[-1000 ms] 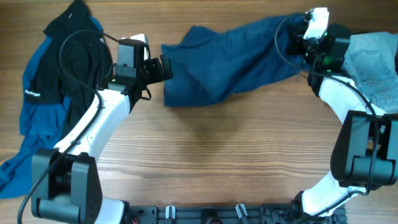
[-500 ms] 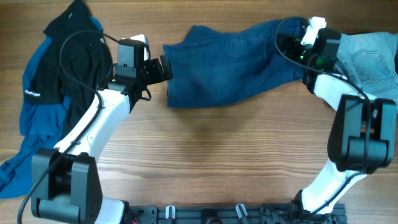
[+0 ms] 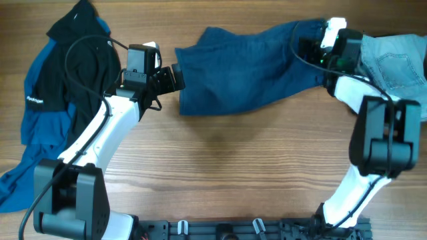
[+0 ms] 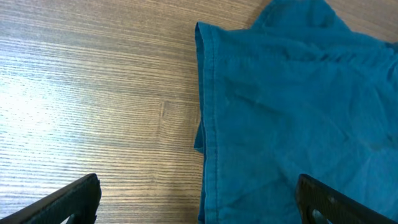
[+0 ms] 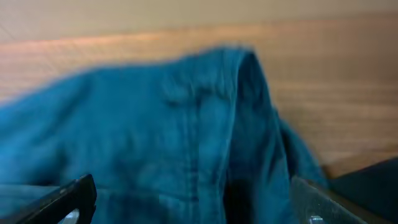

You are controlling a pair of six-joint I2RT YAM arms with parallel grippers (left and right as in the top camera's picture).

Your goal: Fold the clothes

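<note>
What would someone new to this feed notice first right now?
The dark blue shorts sprawl across the top middle of the table, rumpled and unfolded. An open gripper sits at each end: the left gripper at their left edge, the right gripper over their bunched right end. A black and blue jacket lies heaped far left, pale jeans far right.

I've got shorts (image 3: 247, 63) on table (image 3: 233, 167), far side. Jacket (image 3: 60, 100) lies well left of shorts, jeans (image 3: 397, 67) just right. L gripper (image 3: 178, 77) sits at shorts' left hem, R gripper (image 5: 189, 199) over their right end.
</note>
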